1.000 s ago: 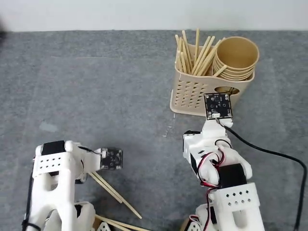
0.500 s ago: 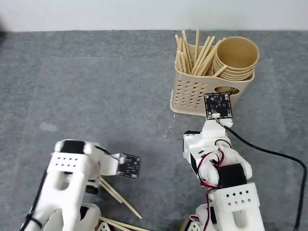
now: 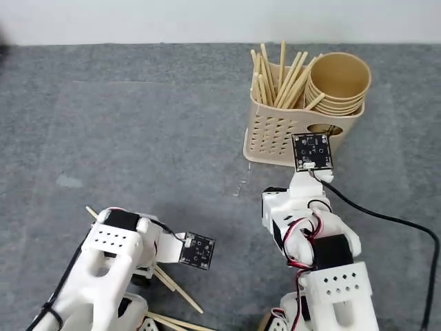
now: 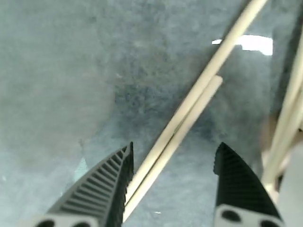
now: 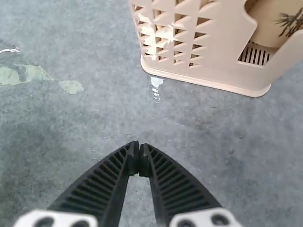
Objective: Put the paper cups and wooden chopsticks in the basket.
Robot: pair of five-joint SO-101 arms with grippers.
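Two wooden chopsticks (image 4: 189, 125) lie side by side on the grey table, between the fingers of my open left gripper (image 4: 175, 146); one finger (image 4: 113, 187) touches them. In the high view these chopsticks (image 3: 178, 291) stick out from under the left arm (image 3: 114, 255) at the front left. More chopsticks (image 4: 284, 137) lie close by, and another pair (image 3: 172, 321) is at the front edge. The beige basket (image 3: 275, 134) at the back right holds stacked paper cups (image 3: 337, 83) and several chopsticks (image 3: 275, 72). My right gripper (image 5: 138, 147) is shut and empty, a short way in front of the basket (image 5: 213, 52).
A black cable (image 3: 393, 221) trails from the right arm (image 3: 310, 234) to the right edge. Pale stains (image 5: 33, 74) mark the table surface near the basket. The left and middle of the grey table are bare.
The left arm has swung right and toward the front edge, bringing its wrist over the loose chopsticks; a chopstick end now shows behind it. The right arm has not moved.
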